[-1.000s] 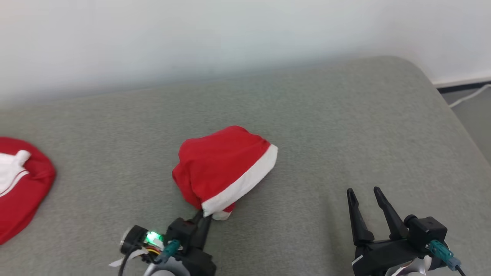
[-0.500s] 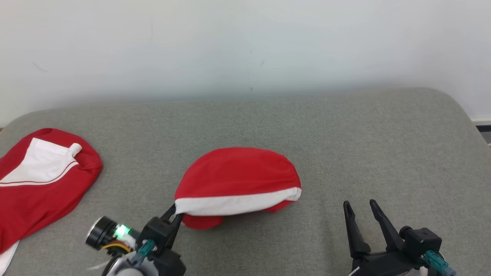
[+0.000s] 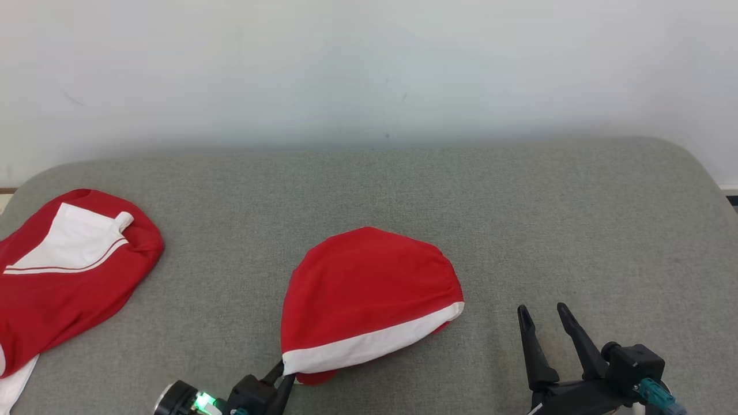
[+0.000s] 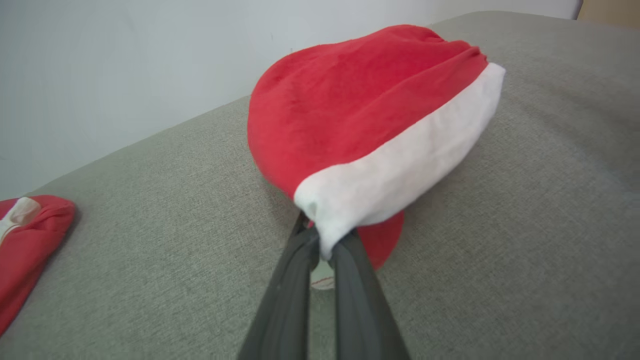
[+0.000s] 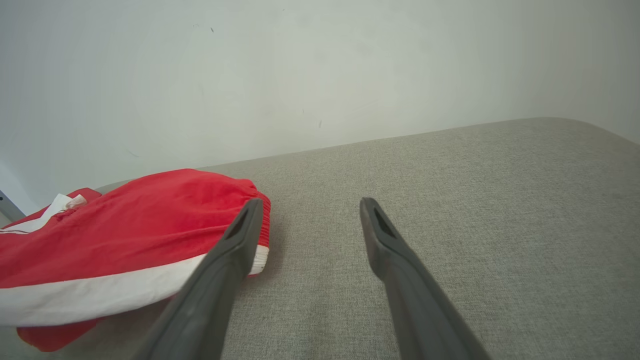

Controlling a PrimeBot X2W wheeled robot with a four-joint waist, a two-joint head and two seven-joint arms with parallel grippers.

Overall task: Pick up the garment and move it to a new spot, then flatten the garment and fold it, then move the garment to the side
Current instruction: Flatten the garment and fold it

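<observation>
The garment (image 3: 369, 294) is a red piece with a white band along its near edge, lying puffed up at the middle of the grey cushioned surface (image 3: 519, 207). My left gripper (image 3: 283, 372) is shut on the band's near left corner, at the bottom of the head view. In the left wrist view the garment (image 4: 370, 125) bulges just beyond the left gripper (image 4: 322, 240), whose fingers pinch the white band. My right gripper (image 3: 541, 314) stands open to the garment's right, apart from it. The right wrist view has the right gripper (image 5: 310, 205) open over bare cushion, the garment (image 5: 125, 240) to its left.
A second red and white garment (image 3: 63, 276) lies at the left end of the cushion, also seen as the second garment (image 4: 25, 240) in the left wrist view. A pale wall (image 3: 369, 69) runs behind the cushion. The cushion's right end is rounded.
The head camera has turned left and tilted, shifting the scene. My left gripper has dragged the garment's band corner towards me, and the garment has spread wider. The right gripper stays open.
</observation>
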